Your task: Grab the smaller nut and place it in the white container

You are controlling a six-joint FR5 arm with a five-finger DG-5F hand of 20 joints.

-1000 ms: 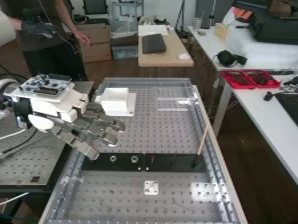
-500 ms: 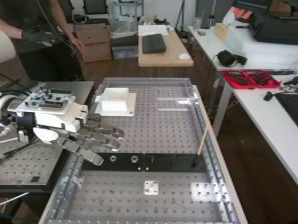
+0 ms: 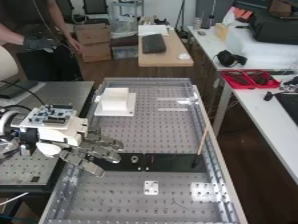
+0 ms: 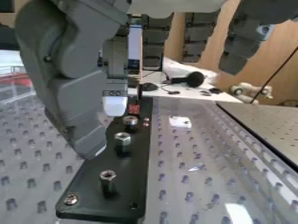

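At the left end of the black bar, the hand hangs with its fingers loosely extended over that end. The bearing stands just right of the fingertips. Behind the hand, at the bench's far left, is the white container. In the wrist view the hand is open, its thumb hanging beside the bar and the other fingers higher up. The smaller nut stands nearest the camera, then the larger nut, then the bearing. Nothing is between the fingers.
A thin wooden stick stands upright near the bar's right end. A small white plate lies on the perforated bench in front of the bar. Metal rails edge the bench. Red trays sit on the side table.
The hand has come down the high view toward the bench's near end, and its fingers now cover the larger nut there. The bearing and the container have stayed put.
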